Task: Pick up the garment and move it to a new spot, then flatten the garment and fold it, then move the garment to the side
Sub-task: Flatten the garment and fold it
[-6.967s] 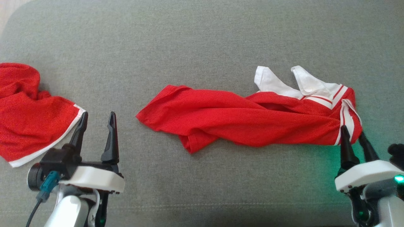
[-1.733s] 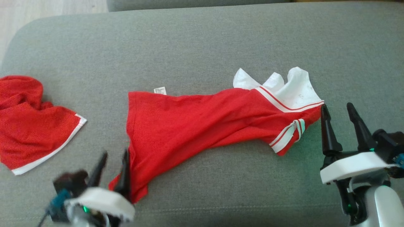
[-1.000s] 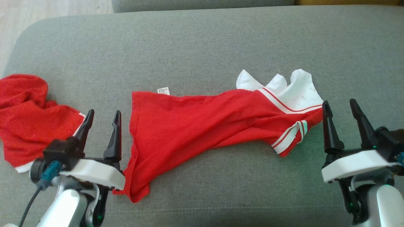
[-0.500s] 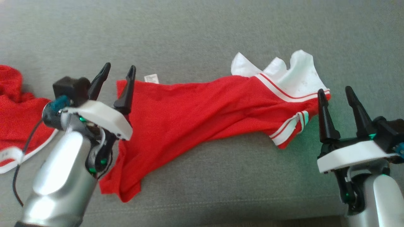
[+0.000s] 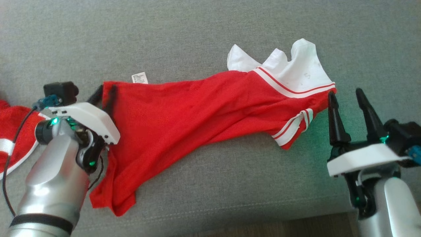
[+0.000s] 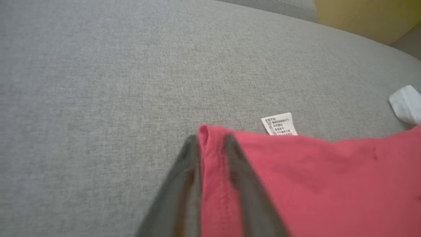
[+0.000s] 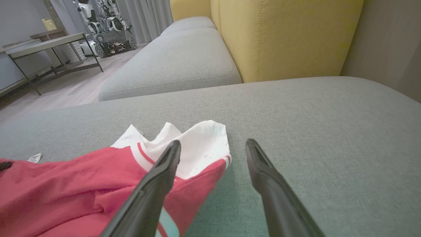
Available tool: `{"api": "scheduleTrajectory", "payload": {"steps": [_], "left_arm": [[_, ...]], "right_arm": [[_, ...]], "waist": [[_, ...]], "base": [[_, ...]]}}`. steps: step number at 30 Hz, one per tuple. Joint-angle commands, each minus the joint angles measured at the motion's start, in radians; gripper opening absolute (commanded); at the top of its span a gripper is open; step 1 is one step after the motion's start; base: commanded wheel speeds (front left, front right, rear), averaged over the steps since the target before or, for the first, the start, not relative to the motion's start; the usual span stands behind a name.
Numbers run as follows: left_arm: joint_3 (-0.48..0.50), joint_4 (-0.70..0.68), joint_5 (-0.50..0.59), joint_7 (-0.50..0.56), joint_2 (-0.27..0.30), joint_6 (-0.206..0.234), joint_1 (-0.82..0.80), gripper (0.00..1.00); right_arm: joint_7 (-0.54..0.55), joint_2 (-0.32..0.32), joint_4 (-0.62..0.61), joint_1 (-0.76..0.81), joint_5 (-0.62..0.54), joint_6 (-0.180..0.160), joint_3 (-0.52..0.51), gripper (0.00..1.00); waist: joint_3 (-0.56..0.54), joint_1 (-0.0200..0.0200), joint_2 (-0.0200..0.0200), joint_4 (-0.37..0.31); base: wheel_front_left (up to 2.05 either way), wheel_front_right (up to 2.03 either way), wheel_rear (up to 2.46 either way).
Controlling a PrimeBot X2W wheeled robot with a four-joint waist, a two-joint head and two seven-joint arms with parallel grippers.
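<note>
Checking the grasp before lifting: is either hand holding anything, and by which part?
Nothing clamped yet. The left hand straddles a hem corner of the red shirt, jaws apart; the right hand is open, empty.

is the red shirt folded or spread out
Spread out but wrinkled, not folded: the red shirt lies stretched across the grey cushion.
</note>
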Motion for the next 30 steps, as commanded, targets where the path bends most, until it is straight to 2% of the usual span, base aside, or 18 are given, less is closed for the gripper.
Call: {"api": "scheduleTrajectory", "payload": {"steps": [1, 6, 11, 15, 22, 27, 28, 30], "left_arm": [[0.019, 0.006, 0.001, -0.010, 0.022, -0.007, -0.029, 0.00], [0.004, 0.054, 0.015, -0.055, 0.011, -0.016, -0.063, 0.00], [-0.013, 0.078, 0.028, -0.094, -0.010, -0.021, -0.099, 0.00], [-0.025, 0.088, 0.034, -0.114, -0.026, -0.025, -0.122, 0.00], [-0.051, 0.110, 0.033, -0.142, -0.062, -0.037, -0.158, 0.00], [-0.057, 0.122, 0.026, -0.157, -0.063, -0.042, -0.166, 0.00], [-0.058, 0.124, 0.025, -0.159, -0.062, -0.043, -0.167, 0.00], [-0.058, 0.124, 0.024, -0.167, -0.059, -0.044, -0.168, 0.00]], "right_arm": [[-0.009, -0.005, -0.028, -0.044, 0.002, -0.001, 0.020, 1.00], [-0.002, -0.005, 0.009, -0.115, -0.020, -0.001, -0.010, 1.00], [0.042, -0.005, 0.108, -0.250, -0.037, -0.001, -0.046, 1.00], [0.102, -0.023, 0.262, -0.388, -0.040, -0.001, -0.048, 1.00], [0.223, -0.081, 0.566, -0.533, -0.015, -0.001, -0.050, 1.00], [0.274, -0.102, 0.680, -0.587, -0.001, -0.001, -0.023, 1.00], [0.273, -0.105, 0.693, -0.594, 0.006, -0.001, -0.017, 0.49], [0.263, -0.111, 0.712, -0.604, 0.022, -0.001, -0.004, 0.00]], "waist": [[0.002, 0.0000, 0.0000, 0.004], [0.004, 0.0000, 0.0000, 0.021], [0.015, 0.0000, 0.0000, 0.049], [0.029, 0.0000, 0.0000, 0.074], [0.052, 0.0000, 0.0000, 0.121], [0.060, 0.0000, 0.0000, 0.127], [0.060, 0.0000, 0.0000, 0.127], [0.058, 0.0000, 0.0000, 0.128]], "base": [[0.00, 0.00, 0.00], [0.00, 0.00, 0.00], [0.00, 0.00, 0.00], [0.00, 0.00, 0.00], [0.00, 0.00, 0.00], [0.00, 0.00, 0.00], [0.00, 0.00, 0.00], [0.00, 0.00, 0.00]]}}
